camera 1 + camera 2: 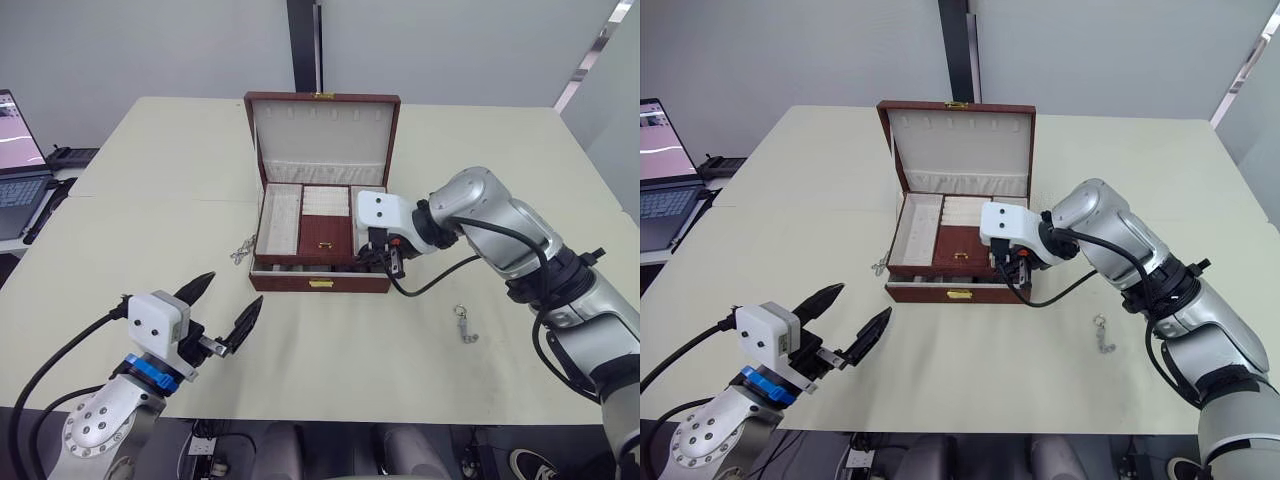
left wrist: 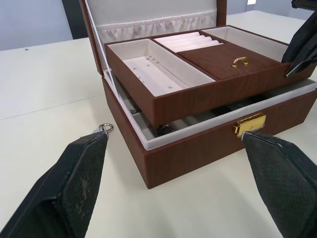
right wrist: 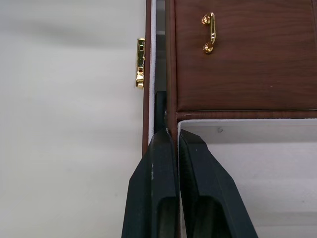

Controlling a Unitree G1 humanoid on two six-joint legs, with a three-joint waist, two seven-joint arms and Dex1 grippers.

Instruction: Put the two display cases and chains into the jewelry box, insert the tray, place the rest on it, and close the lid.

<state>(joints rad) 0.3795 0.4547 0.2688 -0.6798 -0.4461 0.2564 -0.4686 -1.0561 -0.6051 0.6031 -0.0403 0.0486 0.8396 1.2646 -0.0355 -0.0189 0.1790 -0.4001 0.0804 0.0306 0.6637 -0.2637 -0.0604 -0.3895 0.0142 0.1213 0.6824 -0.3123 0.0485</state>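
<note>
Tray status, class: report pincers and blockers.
Right pincer shut on tray wall, tray raised in jewelry box. Left pincer open. Two chains on table.

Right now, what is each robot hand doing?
Left hand: open, holding nothing, above the table.
Right hand: shut on the tray wall, in the jewelry box.

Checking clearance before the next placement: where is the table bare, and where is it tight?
Bare: the table between the box front and the left gripper, and the right rear. Tight: chains by the box's left side, a chain front right, the right gripper on the tray.
</note>
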